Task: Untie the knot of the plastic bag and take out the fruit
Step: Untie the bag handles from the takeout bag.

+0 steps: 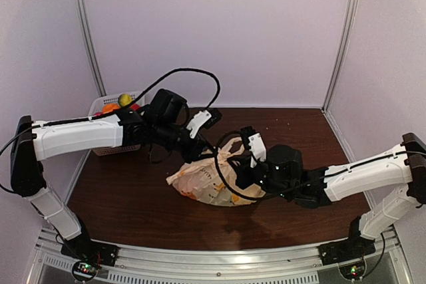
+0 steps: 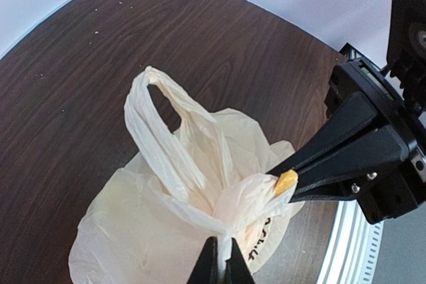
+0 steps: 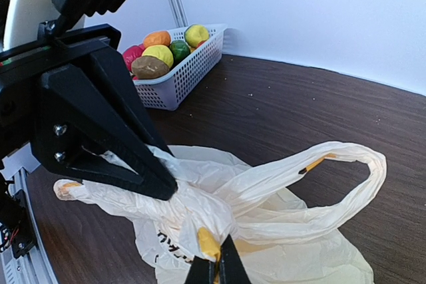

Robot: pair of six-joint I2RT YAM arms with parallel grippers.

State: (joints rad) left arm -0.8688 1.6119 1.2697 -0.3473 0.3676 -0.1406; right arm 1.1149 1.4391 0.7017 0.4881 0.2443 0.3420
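The cream plastic bag (image 1: 203,183) lies crumpled mid-table, with one handle loop (image 3: 363,164) standing out to the side. The knot (image 2: 247,199) is a bunched twist of plastic between the two grippers. My left gripper (image 2: 223,263) is shut on a thin fold of the bag just under that twist. My right gripper (image 3: 216,267) is shut on a yellow-printed fold beside the knot (image 3: 200,207). In the top view both grippers, left (image 1: 200,147) and right (image 1: 238,164), meet over the bag's top. The fruit is hidden inside the bag.
A white slotted basket (image 3: 190,64) with several coloured toy pieces stands at the back left corner, also seen behind the left arm as the basket (image 1: 100,147). White walls close in three sides. A metal rail (image 1: 213,257) runs along the near edge.
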